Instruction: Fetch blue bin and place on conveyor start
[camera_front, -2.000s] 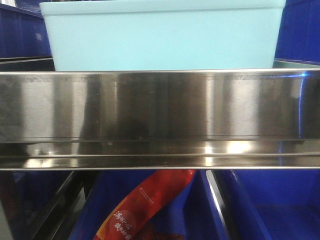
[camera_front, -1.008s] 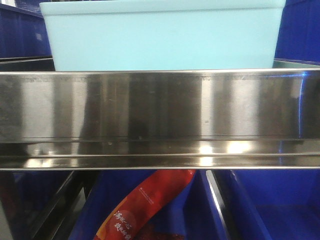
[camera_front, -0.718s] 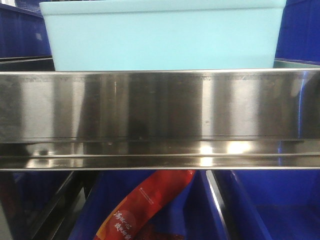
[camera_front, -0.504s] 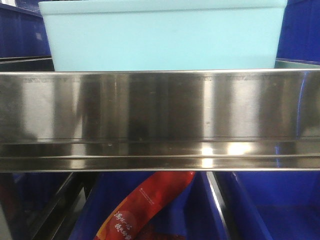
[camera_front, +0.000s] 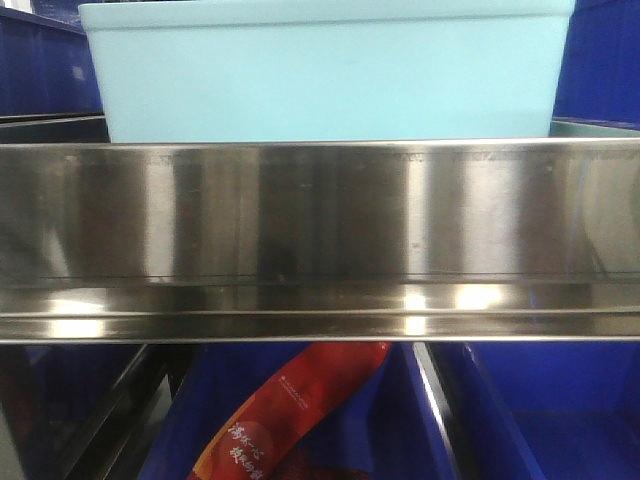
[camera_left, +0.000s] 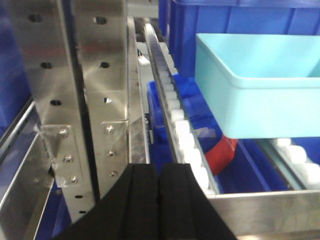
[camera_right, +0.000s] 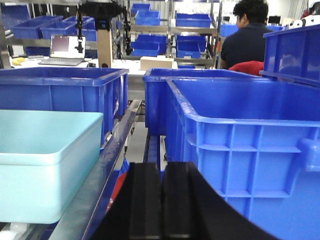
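My left claw (camera_left: 159, 197) and right claw (camera_right: 162, 200) were each pressed together and empty. They flanked the blue bin (camera_front: 330, 75) at the front edge of the shelf (camera_front: 320, 220), likely staged for a two-sided lift.

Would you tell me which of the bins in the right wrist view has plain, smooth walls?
The pale cyan bin at lower left; the dark royal-blue bins beside and behind it have ribbed walls and heavier rims.

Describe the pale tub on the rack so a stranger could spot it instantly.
Find the wide stainless-steel shelf rail across the front view. The blue bin sits just behind and above it. It alone is pale turquoise with smooth walls; the neighbouring crates are dark royal blue with ribs.
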